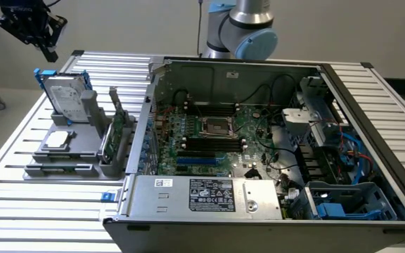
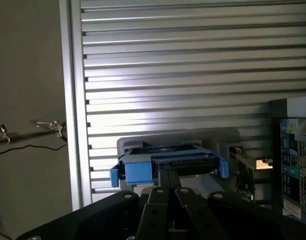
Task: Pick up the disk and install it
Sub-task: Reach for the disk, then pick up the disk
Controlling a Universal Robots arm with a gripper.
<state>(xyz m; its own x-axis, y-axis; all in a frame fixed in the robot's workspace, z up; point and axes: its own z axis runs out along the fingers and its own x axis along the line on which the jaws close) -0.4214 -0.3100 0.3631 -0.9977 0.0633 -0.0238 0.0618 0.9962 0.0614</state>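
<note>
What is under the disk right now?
The disk stands upright in a slot of the grey holder on the slatted table. Its bottom edge is hidden inside the slot.

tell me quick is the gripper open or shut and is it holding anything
gripper: shut, holding nothing, hanging above the disk and clear of it

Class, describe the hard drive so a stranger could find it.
Beside the open computer case, on the exterior view's left, sits a grey holder. The hard drive stands upright at its far end. Unlike the flat square chip and thin green card, it is silver with a white label and blue rails.
</note>
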